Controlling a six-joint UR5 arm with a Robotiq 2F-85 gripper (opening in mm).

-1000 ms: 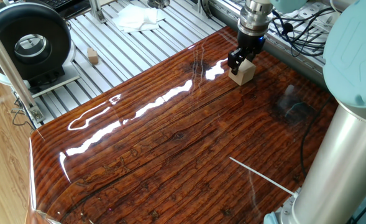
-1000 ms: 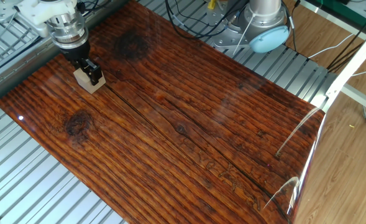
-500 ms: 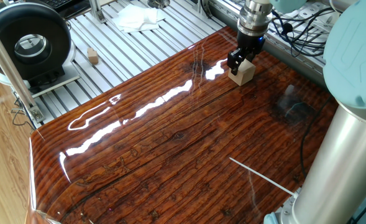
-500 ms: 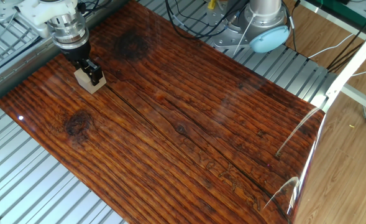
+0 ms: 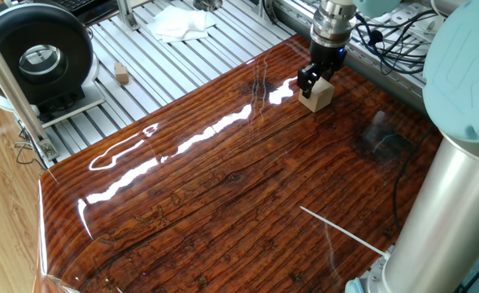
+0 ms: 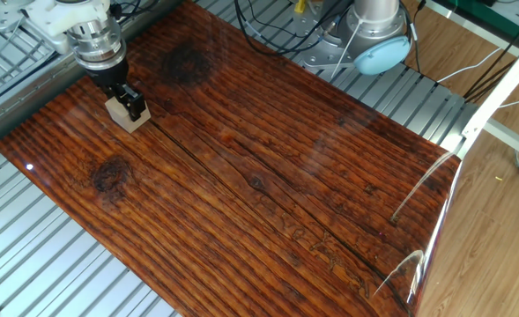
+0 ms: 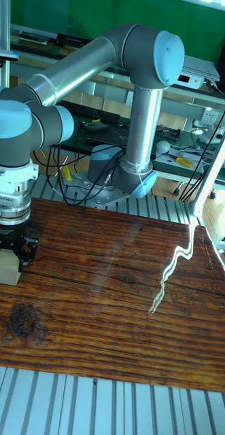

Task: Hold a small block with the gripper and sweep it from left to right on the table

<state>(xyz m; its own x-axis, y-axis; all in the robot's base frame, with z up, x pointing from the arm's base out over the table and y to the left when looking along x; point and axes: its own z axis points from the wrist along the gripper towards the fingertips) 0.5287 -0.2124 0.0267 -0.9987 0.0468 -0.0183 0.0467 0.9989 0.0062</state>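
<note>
My black two-finger gripper (image 6: pixel 127 99) is clamped on the pale beige wooden cube (image 6: pixel 123 115); the cube rests on the glossy reddish-brown board (image 6: pixel 268 185) near its left end. Held low so it can slide rightward, I judge; the sweep looks not yet begun.

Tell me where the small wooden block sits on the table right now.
The small block rests on the table at its far left end in the tall fixed view, between the prongs of the gripper, above a dark knot in the grain.
</note>
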